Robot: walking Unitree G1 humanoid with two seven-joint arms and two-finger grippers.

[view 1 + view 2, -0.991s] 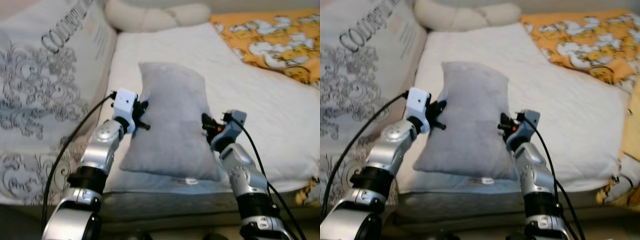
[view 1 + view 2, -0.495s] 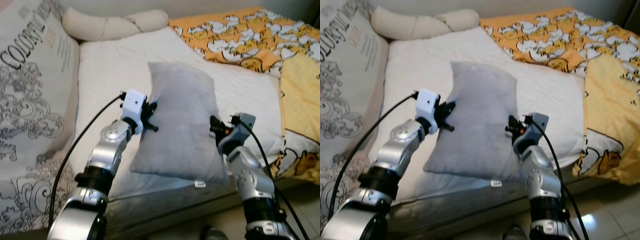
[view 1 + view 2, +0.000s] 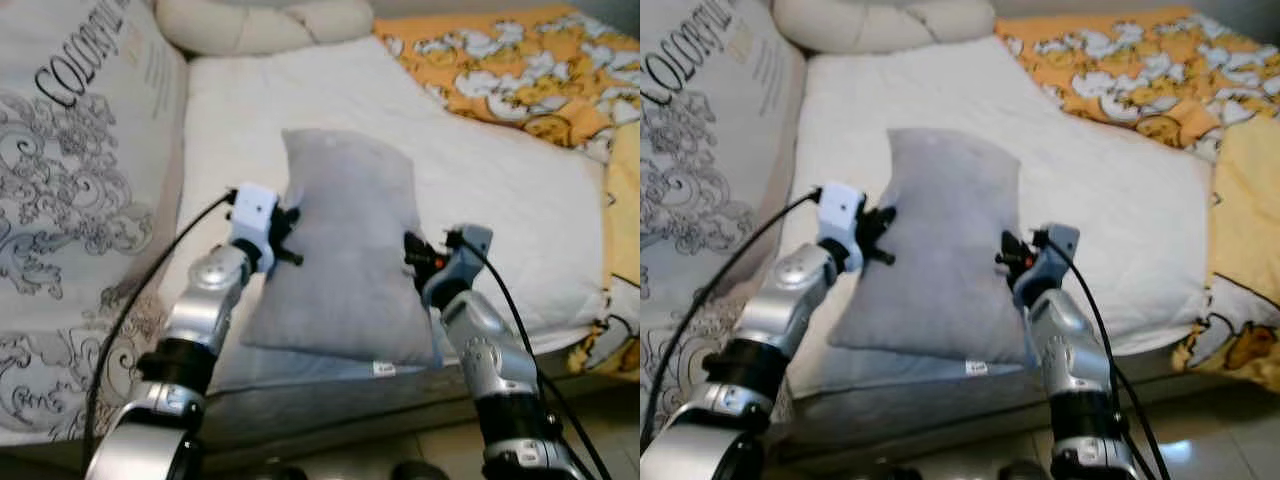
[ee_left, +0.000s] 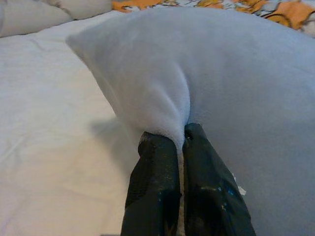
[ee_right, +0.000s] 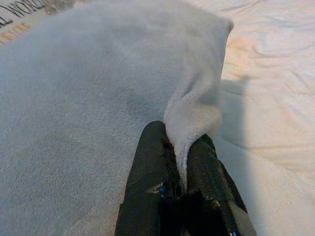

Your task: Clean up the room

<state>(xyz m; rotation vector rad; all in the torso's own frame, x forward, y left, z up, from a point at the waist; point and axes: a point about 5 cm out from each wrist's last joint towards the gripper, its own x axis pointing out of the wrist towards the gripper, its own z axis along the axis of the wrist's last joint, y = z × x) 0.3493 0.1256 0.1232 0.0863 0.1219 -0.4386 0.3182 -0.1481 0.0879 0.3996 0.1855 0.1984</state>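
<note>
Carrying: grey pillow point(image 3: 350, 250), held over the white bed point(image 3: 500, 200); left tool point(image 4: 179, 140) and right tool point(image 5: 183, 142) each pinch a side edge. Soft, light, floppy; edge folds grip best.

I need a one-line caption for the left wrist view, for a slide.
Left end effector pinching a fold of the grey pillow above the white bedsheet.

white mattress point(image 3: 520, 190), orange duck-print blanket point(image 3: 510, 70) — rumpled
</note>
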